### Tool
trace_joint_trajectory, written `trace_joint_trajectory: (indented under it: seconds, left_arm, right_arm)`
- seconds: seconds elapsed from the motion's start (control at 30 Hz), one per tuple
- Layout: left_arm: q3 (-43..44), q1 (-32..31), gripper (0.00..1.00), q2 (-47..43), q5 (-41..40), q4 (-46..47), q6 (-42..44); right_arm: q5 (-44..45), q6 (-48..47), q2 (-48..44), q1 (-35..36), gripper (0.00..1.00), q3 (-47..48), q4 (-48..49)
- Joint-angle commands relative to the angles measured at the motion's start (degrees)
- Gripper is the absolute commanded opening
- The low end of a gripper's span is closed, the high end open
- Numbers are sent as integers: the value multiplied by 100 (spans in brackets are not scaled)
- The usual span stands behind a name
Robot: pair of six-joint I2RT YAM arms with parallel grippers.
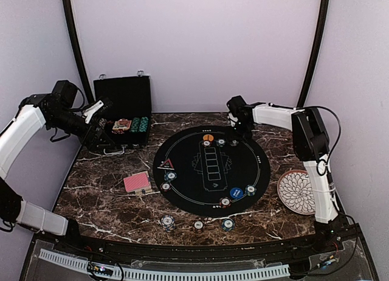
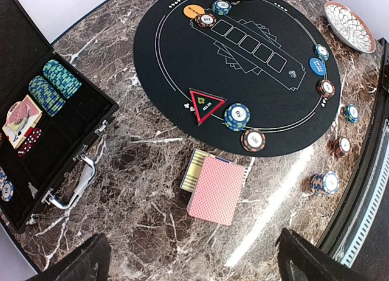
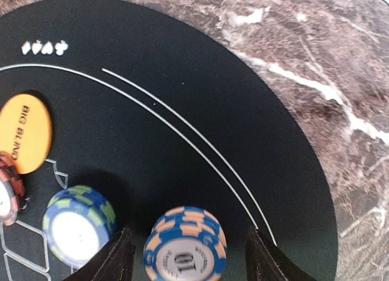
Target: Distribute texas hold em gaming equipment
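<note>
Right gripper [image 3: 192, 260] straddles far blue-orange chip stack [image 3: 184, 232]
Jaws apart, clear of the stack; left gripper [image 2: 194, 263] spread wide, empty.

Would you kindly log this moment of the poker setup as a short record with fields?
mat: round, black, centre of scene
orange disc button: far edge of mat
blue disc button: near-right part of mat
triangle marker: left edge of mat
card deck: face down, left of mat
case: open, far left, teal chip stacks inside
plate: right of mat
left gripper: open, above the card deck
right gripper: open, astride orange-and-blue chip, not touching
</note>
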Motion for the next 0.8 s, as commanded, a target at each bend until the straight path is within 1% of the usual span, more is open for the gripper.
trace_joint_trajectory:
  seconds: [0.0,0.13,0.2,0.33,0.47,0.57,0.63,0.77]
  left_arm:
    - [183,-15,99,96,81,27,37]
    - [316,-15,99,336,35,-46,106]
    - [394,-15,99,438,4,-74,131]
    - [571,-15,99,699,174,-118,75]
    - [713,-15,99,1021,218,-212,-2]
    - [904,-15,99,1181,204,-210,-42]
    - [1099,-15,99,1264,213,-222,-136]
    - [1463,-15,99,1474,289,-317,-222]
  right_arm:
    - [2,300,-920,-29,64,-365,202]
    - [-142,676,-1489,-12,66,-938,393]
    - [-256,792,-1636,10,67,-997,328]
    - [-347,838,-1590,97,68,-616,-233]
    - [-456,799,-1427,197,69,-335,-558]
    - [-578,784,-1290,209,69,-144,-670]
    - [-631,750,-1148,197,69,170,-848]
    - [-842,819,-1185,137,69,123,-828]
